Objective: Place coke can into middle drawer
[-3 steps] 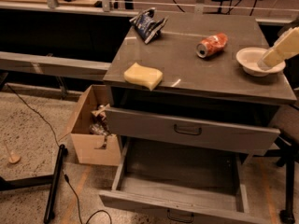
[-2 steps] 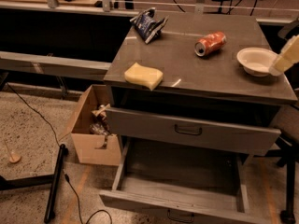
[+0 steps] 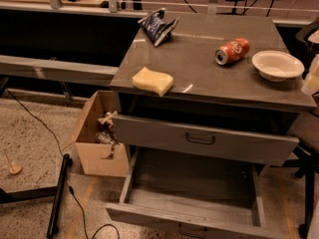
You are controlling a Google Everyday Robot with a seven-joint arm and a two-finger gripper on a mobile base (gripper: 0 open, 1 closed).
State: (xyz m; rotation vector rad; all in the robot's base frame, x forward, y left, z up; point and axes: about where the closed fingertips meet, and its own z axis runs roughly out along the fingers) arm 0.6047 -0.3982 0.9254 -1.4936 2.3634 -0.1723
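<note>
The coke can (image 3: pixel 232 51) lies on its side on the grey cabinet top (image 3: pixel 199 68), just left of a white bowl (image 3: pixel 277 64). The middle drawer (image 3: pixel 189 193) is pulled far out below the top-tier drawer (image 3: pixel 199 139), and its inside shows nothing in it. My gripper (image 3: pixel 311 76) shows only as a pale part at the right edge of the view, to the right of the bowl and apart from the can.
A yellow sponge (image 3: pixel 153 80) lies near the front left of the top, and a dark blue chip bag (image 3: pixel 158 25) lies at the back left. The top-tier drawer stands slightly out. An open cardboard box (image 3: pixel 97 133) and a black pole (image 3: pixel 57 198) are on the floor to the left.
My gripper has drawn back to the right, from over the bowl to the edge of the view. The can has shifted slightly to the right; the bowl and drawers have not moved.
</note>
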